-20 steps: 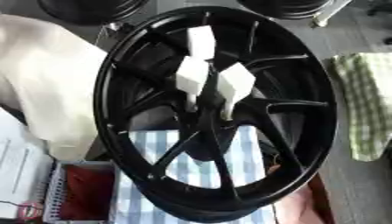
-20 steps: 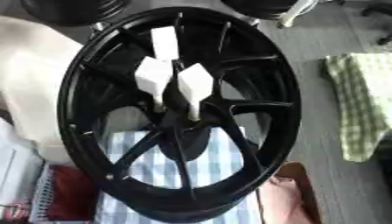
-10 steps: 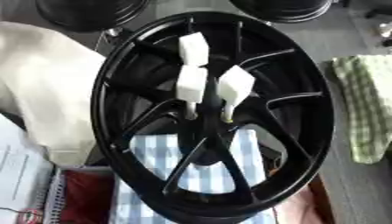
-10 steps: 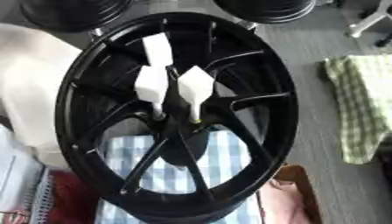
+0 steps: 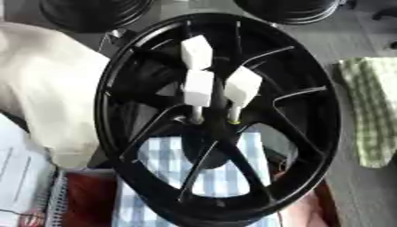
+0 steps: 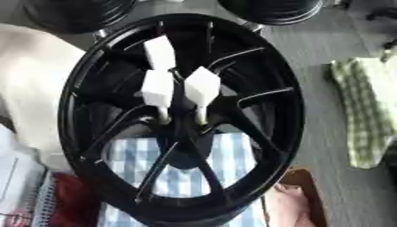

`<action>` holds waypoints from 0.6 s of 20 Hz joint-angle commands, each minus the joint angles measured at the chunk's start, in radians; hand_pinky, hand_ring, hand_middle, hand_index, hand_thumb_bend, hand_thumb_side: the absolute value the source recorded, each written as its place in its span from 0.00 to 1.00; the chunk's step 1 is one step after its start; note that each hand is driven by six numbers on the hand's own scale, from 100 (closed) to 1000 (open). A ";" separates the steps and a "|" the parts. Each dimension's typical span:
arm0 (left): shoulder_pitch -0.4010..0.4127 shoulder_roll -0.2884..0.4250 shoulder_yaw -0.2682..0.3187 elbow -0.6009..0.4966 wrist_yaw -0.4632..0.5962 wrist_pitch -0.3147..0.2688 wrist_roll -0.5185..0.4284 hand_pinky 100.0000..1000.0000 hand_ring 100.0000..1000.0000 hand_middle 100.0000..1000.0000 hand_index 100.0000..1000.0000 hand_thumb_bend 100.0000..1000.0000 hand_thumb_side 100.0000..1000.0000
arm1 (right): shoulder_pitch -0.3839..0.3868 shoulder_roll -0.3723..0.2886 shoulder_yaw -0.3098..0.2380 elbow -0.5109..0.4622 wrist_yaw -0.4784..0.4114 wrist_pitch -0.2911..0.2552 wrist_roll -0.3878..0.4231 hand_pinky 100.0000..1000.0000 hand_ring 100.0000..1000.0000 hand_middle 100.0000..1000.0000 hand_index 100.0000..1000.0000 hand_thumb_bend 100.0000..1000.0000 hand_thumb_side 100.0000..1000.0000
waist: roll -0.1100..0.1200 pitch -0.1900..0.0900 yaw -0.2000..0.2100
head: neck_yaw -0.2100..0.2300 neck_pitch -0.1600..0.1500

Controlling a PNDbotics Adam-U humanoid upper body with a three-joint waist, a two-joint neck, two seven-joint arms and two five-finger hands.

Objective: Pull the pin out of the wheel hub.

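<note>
A black spoked wheel fills both views, its open face turned up toward me. From the hub at its middle three pins rise, each with a white block-shaped head: one at the back, one on the left and one on the right. The left and right pins show pale thin shafts going down into the hub. Neither of my hands shows in either view.
A blue-and-white checked cloth lies under the wheel. A cream cloth is at the left, a green checked cloth at the right. Two more black wheels stand behind. Papers and a red thing sit lower left.
The whole picture has shifted, with the wheel a little lower in view: the camera moved. The three pins stand in the hub as before.
</note>
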 commanded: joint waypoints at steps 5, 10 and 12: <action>-0.006 0.018 0.012 -0.020 -0.005 0.000 0.002 0.74 0.71 0.62 0.76 0.22 0.68 | -0.024 -0.024 -0.021 -0.039 -0.018 0.013 -0.093 0.86 0.79 0.75 0.78 0.33 0.38 | 0.000 -0.015 0.001 | -0.002 -0.009; -0.008 0.017 0.011 -0.020 -0.004 0.001 0.000 0.74 0.71 0.62 0.76 0.22 0.68 | -0.060 -0.016 -0.001 -0.116 -0.090 0.012 -0.173 0.83 0.71 0.65 0.69 0.18 0.35 | -0.001 -0.017 0.005 | -0.006 -0.010; -0.009 0.017 0.010 -0.020 -0.004 0.001 -0.001 0.74 0.71 0.62 0.76 0.22 0.68 | -0.075 -0.012 0.015 -0.158 -0.132 0.020 -0.209 0.82 0.67 0.60 0.66 0.11 0.35 | -0.001 -0.017 0.008 | -0.009 -0.013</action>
